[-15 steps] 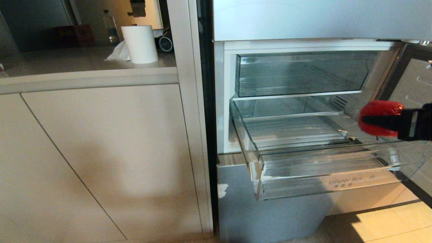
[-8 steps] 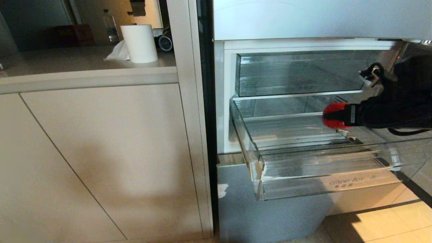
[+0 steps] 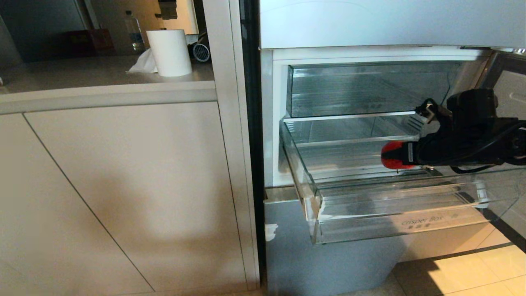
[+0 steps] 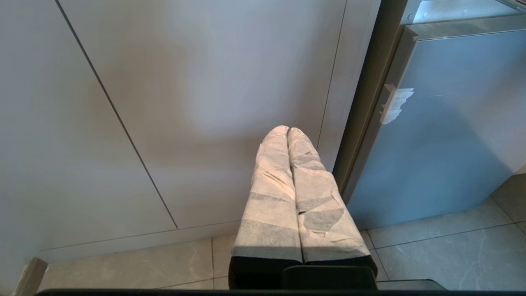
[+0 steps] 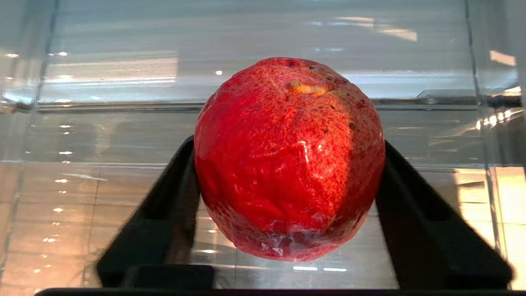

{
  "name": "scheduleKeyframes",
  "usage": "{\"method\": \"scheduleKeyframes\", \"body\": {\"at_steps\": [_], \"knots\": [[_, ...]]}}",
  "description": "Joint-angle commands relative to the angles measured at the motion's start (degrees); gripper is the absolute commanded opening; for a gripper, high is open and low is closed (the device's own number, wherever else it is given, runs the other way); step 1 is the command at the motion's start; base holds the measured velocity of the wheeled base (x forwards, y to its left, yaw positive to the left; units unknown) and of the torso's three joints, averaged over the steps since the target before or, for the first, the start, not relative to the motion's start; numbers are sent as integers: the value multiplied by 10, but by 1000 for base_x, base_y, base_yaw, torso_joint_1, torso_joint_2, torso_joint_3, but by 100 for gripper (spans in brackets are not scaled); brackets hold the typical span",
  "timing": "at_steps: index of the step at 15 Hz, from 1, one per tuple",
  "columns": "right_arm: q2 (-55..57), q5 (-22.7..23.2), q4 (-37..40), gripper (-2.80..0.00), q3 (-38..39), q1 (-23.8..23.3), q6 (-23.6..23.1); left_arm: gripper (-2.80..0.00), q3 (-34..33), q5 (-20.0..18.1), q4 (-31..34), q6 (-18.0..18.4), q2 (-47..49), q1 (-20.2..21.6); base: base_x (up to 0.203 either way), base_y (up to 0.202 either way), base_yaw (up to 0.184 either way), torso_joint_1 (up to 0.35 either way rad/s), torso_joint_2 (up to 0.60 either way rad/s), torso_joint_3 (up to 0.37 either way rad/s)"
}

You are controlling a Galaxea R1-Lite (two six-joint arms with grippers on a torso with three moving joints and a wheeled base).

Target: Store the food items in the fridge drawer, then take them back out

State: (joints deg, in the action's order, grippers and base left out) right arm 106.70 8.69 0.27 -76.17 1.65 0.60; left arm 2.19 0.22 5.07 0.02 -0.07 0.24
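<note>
Pulled out wide, the fridge drawer (image 3: 316,205), with free room above its clear walls. Inside it, over the floor, red fruit (image 5: 289,158), skin wrinkled and speckled, between opening right gripper (image 5: 287,185) fingers. Left gripper (image 4: 287,133) pressed closed, by the cabinet.

- My right arm (image 3: 472,135) looked matte black and bulky in the head view, with a boxy housing on top near the wrist.
- A black cable (image 3: 472,168) looped under it, and a small connector with a pale tip (image 3: 427,110) stuck out on top.
- A thin white strip (image 3: 409,153) marked the right gripper's (image 3: 396,155) black finger.
- In the right wrist view its fingers (image 5: 164,213) were plain black, flat and wedge-shaped.
- My left gripper (image 4: 287,133) had fingers (image 4: 271,197) wrapped in creased whitish tape, over black bases (image 4: 267,267).
</note>
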Motion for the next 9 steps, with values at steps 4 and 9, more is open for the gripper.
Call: {"method": "scheduleKeyframes", "body": {"at_steps": [4,9], "knots": [[23,-1,1,0,-30,0,5,-280,0,0,0,0,0,0,0,0,0,0,0,0],[-63,-3,1,-280,-38,0,6,-280,0,0,0,0,0,0,0,0,0,0,0,0]]}}
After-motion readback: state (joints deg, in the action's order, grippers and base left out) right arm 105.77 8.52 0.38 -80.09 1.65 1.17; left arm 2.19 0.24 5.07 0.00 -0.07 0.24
